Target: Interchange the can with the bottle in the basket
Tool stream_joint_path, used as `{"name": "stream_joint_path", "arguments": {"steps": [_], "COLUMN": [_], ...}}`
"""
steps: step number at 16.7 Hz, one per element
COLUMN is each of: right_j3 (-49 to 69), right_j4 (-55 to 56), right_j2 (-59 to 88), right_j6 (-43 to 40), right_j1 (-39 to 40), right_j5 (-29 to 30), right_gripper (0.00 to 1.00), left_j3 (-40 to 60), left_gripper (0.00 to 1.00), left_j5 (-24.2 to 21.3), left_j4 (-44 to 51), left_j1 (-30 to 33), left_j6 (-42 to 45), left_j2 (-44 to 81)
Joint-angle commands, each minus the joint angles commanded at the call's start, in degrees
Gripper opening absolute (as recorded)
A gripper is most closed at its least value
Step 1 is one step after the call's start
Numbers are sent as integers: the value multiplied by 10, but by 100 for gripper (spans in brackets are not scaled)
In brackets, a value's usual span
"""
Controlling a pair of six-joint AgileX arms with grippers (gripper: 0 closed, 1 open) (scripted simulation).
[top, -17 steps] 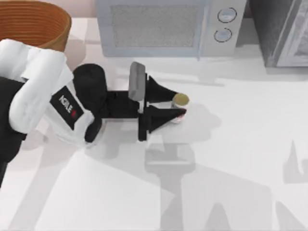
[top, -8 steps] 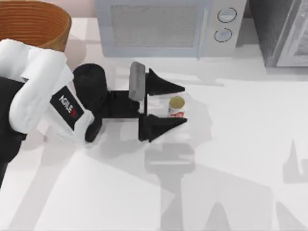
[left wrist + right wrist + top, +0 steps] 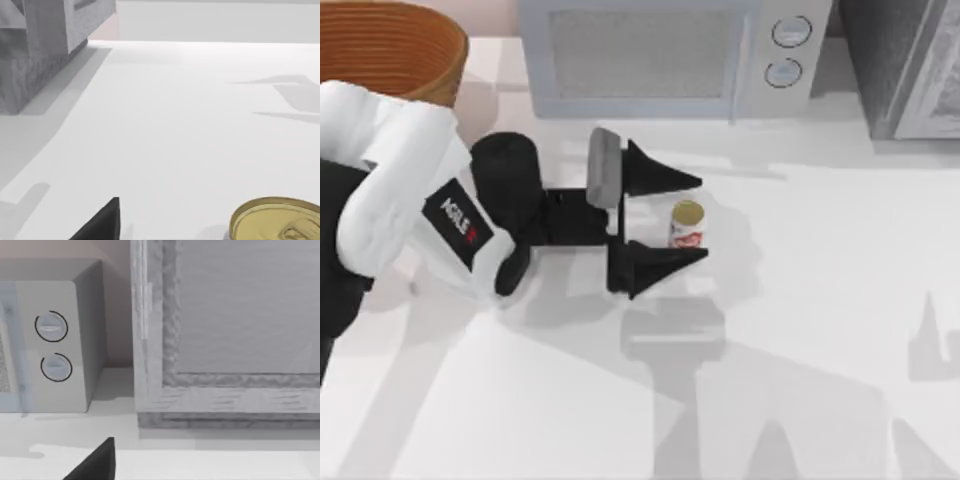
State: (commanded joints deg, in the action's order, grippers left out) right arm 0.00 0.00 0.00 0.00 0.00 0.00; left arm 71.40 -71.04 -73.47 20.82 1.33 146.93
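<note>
My left gripper [image 3: 670,217] lies low over the table [image 3: 820,300], pointing toward the table's right side, its two black fingers spread apart, one on the microwave side and one on the near side, with daylight showing between each and the can [image 3: 687,224]. The can stands upright between them, close to the fingertips rather than deep in the throat, gold lid up; my left wrist view catches that lid [image 3: 277,220] just ahead, with one dark finger [image 3: 100,225] off to its side. So what matters here is that the can's long axis is vertical while my fingers straddle it level, and it sits slightly nearer the near-side finger (by my reading, I have just set it down and let go, and backing away comes next). My left arm is plainly the nearer one; of my right arm I get its wrist view looking toward the back of the table, with a dark finger tip [image 3: 95,462] at the frame's edge, and I cannot tell how that gripper stands. Past the can the table is bare toward the right. Farther back stands the microwave [image 3: 660,55], well apart from the can. The basket [image 3: 390,50] sits at the far left corner behind my arm, so I judge the empty gripper will swing back and left.
</note>
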Motion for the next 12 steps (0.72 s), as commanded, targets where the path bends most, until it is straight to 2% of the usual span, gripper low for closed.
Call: {"name": "stream_joint_path", "arguments": {"steps": [2,5,8,12], "right_j3": [0,0,0,0], "right_j4": [0,0,0,0], "right_j2": [0,0,0,0], "right_j6": [0,0,0,0], "right_j1": [0,0,0,0], "right_j5": [0,0,0,0], "right_gripper": [100,100,100,100], "left_j3": [-21,-73,-141,-252], "left_gripper": [100,100,100,100], "left_j5": [22,78,155,274], "left_j4": [25,86,167,291], "left_j1": [-13,-42,-76,-122], "left_j6": [-5,-8,-5,-1], "left_j2": [-23,-101,-235,-475]}}
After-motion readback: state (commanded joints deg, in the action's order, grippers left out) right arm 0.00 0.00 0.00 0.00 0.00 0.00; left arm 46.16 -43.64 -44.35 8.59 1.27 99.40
